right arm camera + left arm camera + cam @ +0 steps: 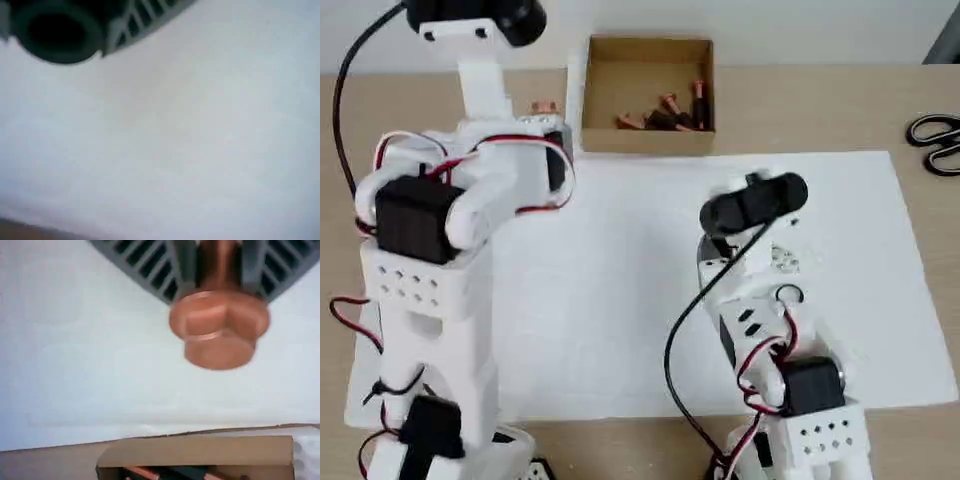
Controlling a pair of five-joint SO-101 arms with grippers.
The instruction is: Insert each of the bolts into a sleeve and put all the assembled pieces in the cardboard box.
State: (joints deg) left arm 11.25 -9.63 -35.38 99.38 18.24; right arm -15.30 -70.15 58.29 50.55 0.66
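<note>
Bolt (220,327) sits clenched by its shank in the left gripper (218,267), head outward; the right gripper (65,20) grasps a black sleeve (57,32). Risk: the two are well apart, so a skewed approach could jam or knock the bolt loose. Below both lies a white sheet (620,300); beyond the left gripper, the cardboard box (200,452) holds assembled pieces (665,115) on a wooden table (820,100).
</note>
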